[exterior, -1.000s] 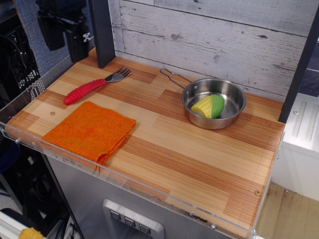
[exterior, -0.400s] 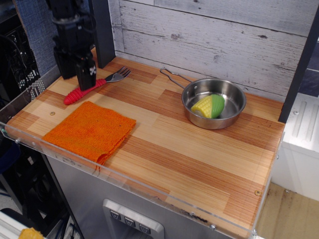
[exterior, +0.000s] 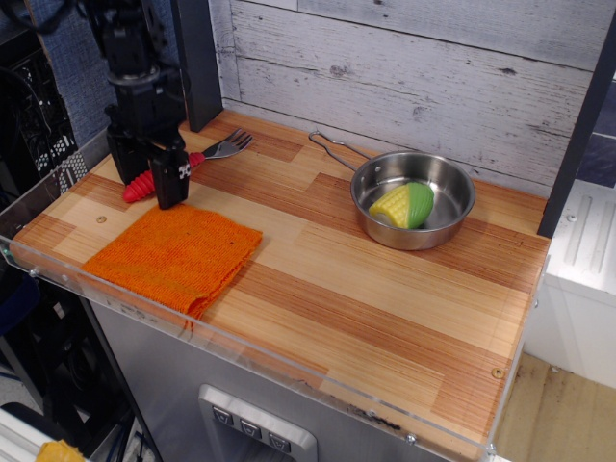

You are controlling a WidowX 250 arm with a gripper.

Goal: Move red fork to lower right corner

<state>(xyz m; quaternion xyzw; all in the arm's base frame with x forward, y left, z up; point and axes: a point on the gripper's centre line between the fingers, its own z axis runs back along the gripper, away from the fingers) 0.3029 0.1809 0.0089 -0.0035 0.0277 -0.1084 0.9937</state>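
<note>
The table [exterior: 385, 289] is big and flat. The black end effector [exterior: 147, 180] sits spread wide, one finger on each side of the red fork [exterior: 178, 166], far left. The fork looks light and hard. Its fat bumpy handle is best to grab.

My fingers [exterior: 170, 180] cover the mid-handle of the red fork [exterior: 210, 151], so whether they actually touch it is unclear, and my arm [exterior: 125, 38] runs off the top edge.
</note>
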